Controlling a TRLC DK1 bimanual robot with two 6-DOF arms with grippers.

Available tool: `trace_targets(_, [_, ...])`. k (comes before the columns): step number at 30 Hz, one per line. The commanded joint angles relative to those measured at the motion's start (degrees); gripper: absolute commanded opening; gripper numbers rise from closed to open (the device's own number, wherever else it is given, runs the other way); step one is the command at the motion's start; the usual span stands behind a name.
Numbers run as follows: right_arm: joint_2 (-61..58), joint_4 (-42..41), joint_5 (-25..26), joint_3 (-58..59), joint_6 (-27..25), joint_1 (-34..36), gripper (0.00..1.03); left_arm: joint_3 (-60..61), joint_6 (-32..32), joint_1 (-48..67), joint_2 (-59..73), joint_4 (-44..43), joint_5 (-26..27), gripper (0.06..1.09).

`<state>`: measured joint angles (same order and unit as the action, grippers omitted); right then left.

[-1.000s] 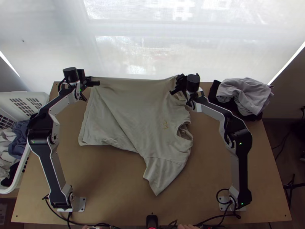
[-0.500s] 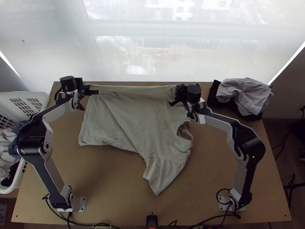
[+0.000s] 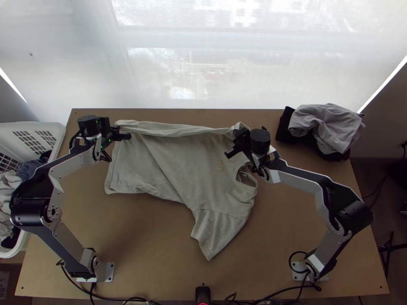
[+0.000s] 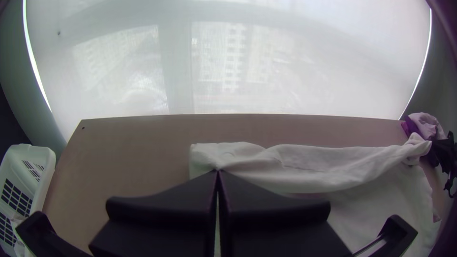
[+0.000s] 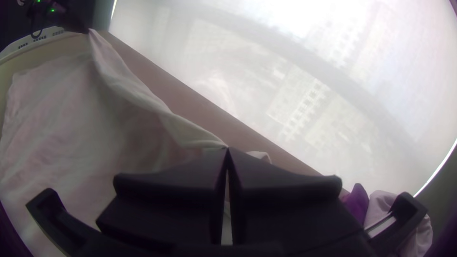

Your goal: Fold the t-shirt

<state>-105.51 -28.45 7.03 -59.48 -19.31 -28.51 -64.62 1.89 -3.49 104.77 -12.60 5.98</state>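
One pale, creased t-shirt (image 3: 188,168)

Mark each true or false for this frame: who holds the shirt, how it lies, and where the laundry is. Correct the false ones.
1. The left gripper and right gripper both pinch the t-shirt. True.
2. The t-shirt is folded into a compact square. False: it lies loosely spread, a sleeve pointing toward the near edge.
3. Grey cloth rests on black cloth. True.
4. The basket is at the table's right side. False: the basket is at its left.
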Motion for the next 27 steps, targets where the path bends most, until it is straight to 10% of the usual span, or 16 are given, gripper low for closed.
trace_targets(1, [4.35, 0.15, 0.00, 5.69, 1.12, -1.90, 0.02, 5.47, 0.31, -0.03, -3.52, -0.32, 0.35, 0.09])
trace_targets(27, [8.13, 0.41, 0.09, 15.63, 1.21, -2.43, 0.02, 16.28, 1.36, 0.67, -11.26, -0.32, 1.58, 0.09])
